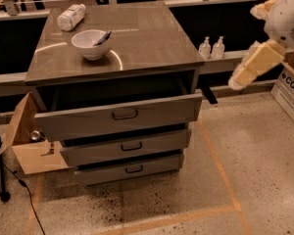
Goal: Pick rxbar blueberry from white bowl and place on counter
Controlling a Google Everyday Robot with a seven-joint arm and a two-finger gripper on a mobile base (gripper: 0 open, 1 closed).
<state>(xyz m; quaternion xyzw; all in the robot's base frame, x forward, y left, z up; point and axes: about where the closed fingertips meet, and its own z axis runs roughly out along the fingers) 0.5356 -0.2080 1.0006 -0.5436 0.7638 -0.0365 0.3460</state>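
Observation:
The white bowl (89, 43) stands on the left front part of the counter (147, 38), the steel top of a three-drawer cabinet. The rxbar blueberry (103, 37), a dark flat bar, leans inside the bowl with one end sticking out over the right rim. My gripper (235, 82), cream-coloured, hangs in the air to the right of the cabinet. It is above counter height and well apart from the bowl, and it holds nothing that I can see.
A white plastic bottle (71, 17) lies at the counter's back left. The top drawer (122, 114) is pulled out. An open cardboard box (27, 143) sits at the left. Two small bottles (211, 48) stand on the ledge. A printed white box (290, 89) is at the right.

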